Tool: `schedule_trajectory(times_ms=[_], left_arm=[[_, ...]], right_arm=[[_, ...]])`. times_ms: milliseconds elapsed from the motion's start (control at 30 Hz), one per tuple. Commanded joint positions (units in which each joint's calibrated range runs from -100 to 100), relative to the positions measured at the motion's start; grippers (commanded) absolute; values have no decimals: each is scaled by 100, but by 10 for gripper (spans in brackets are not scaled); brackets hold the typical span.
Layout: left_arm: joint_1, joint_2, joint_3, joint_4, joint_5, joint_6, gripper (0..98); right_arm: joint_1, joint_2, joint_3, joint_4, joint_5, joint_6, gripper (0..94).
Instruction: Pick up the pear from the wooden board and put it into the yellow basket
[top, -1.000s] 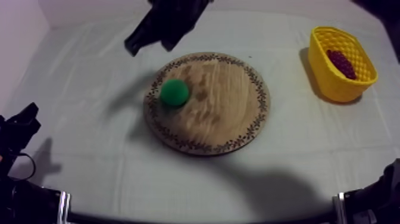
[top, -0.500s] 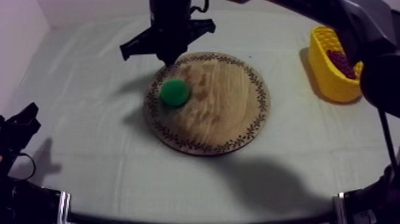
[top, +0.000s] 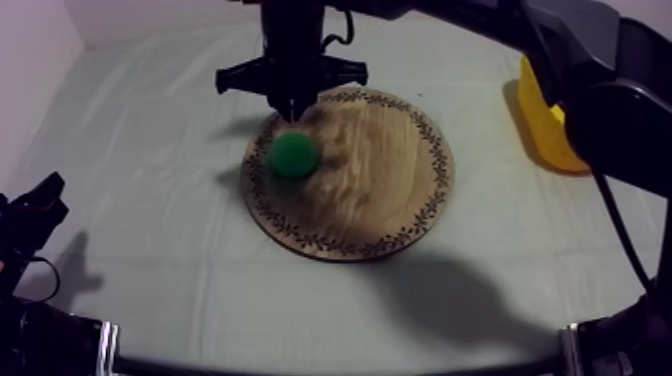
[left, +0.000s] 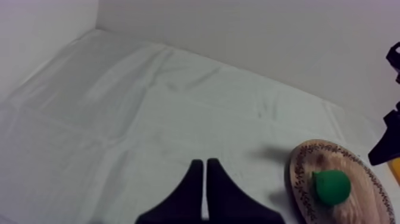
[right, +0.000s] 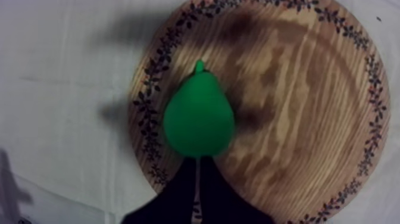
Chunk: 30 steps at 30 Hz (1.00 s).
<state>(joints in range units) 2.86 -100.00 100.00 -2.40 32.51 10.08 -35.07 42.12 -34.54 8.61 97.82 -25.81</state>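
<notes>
Left gripper (top: 35, 208): seen low at the table's left edge in the top view. In the left wrist view its fingers (left: 193, 186) are pressed together into a narrow wedge over bare cloth, with nothing held.
Table (top: 150, 140): covered by a grey-white cloth.
Pear (top: 294, 156): laid on the wooden board, near the board's left rim and well apart from the basket. In the right wrist view its stem is turned away from the fingers.
Right gripper (top: 292, 108): held above the board's far-left rim, just beyond the pear. Its fingers (right: 209, 187) are closed together with nothing pinched. There is no contact between their tips and the pear's broad end.
Wooden board (top: 385, 185): set mid-table.
Yellow basket (top: 540, 125): placed at the right, partly hidden by the right arm.
</notes>
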Motion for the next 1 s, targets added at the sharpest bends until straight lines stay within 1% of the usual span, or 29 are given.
schedule_trajectory(times_ms=[0,133,233,333,500,600,667,833,967], left_arm=[[0,0,0,-2,-1,1,1],[0,0,0,-2,-1,1,1],[0,0,0,-2,-1,1,1],[0,0,0,-2,-1,1,1],[0,0,0,-2,-1,1,1],[0,0,0,-2,-1,1,1],[0,0,0,-2,-1,1,1],[0,0,0,-2,-1,1,1],[0,0,0,-2,-1,1,1]], right_arm=[[-9,-25,73,-2,6,-58,3],[-30,-80,204,-21,8,-133,20],[-41,-112,266,-41,9,-155,86],[-62,-118,275,-54,9,-129,209],[-69,-110,283,-100,9,-81,462],[-71,-90,299,-128,9,-66,586],[-64,-63,303,-154,6,-53,648],[-37,85,204,-173,-4,-47,742],[-12,246,50,-186,-22,-30,769]])
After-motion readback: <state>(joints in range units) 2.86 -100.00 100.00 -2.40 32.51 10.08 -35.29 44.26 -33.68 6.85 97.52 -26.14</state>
